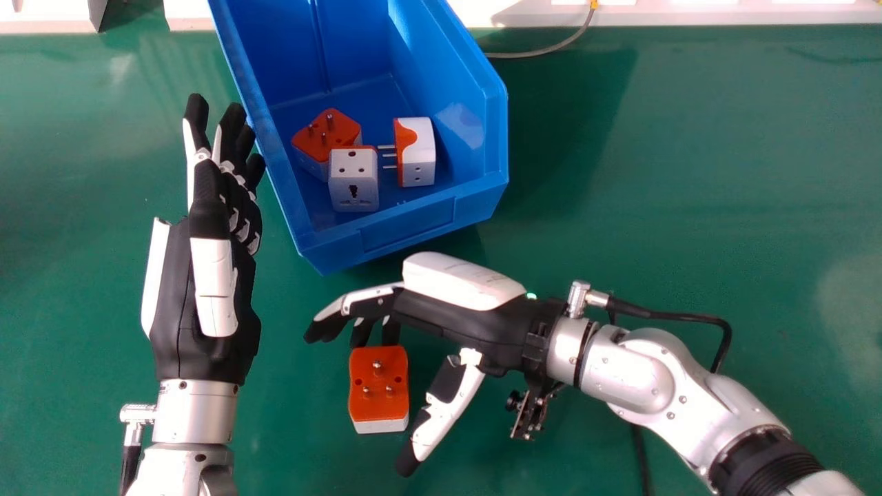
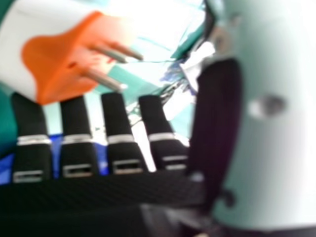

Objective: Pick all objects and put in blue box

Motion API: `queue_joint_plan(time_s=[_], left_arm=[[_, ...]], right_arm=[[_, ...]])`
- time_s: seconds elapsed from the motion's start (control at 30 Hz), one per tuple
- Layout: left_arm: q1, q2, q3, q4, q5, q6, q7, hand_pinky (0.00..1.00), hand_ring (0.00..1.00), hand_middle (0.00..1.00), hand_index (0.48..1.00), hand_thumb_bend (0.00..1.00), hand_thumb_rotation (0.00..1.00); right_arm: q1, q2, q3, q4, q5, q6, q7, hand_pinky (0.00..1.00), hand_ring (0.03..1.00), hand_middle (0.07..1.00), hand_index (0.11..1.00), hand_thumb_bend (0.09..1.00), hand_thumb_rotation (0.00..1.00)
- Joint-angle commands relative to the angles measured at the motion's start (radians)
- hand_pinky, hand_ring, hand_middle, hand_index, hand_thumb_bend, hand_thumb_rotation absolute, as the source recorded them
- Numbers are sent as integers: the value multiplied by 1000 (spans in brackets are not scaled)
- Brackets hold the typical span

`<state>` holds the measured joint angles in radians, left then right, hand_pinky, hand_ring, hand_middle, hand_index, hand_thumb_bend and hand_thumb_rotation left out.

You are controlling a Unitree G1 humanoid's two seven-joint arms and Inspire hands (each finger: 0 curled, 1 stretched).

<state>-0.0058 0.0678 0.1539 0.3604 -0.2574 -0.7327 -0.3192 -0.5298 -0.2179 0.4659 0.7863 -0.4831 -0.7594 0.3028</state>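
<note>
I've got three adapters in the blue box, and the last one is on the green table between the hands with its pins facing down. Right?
Not quite: the pins of the adapter on the green table point up, as the head view shows. The rest holds: it lies between the hands, and three adapters are in the blue box.

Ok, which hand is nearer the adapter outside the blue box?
Right. The right hand hovers by the adapter, fingers beyond its far edge, thumb to its right; the left hand is farther off, beside the blue box.
</note>
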Motion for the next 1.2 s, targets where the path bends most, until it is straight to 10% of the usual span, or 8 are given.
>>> queue_joint_plan(time_s=[0.0, 1.17], left_arm=[[-1, 1, -2, -25, -3, -28, -10, 1000, 1000, 1000, 1000, 880, 1000], [5, 6, 2, -31, -11, -27, -15, 1000, 1000, 1000, 1000, 880, 1000]], right_arm=[[-33, 0, -4, -2, 8, -27, -8, 585, 693, 774, 773, 991, 210], [-80, 18, 6, 132, -33, -85, -77, 590, 698, 774, 774, 991, 217]])
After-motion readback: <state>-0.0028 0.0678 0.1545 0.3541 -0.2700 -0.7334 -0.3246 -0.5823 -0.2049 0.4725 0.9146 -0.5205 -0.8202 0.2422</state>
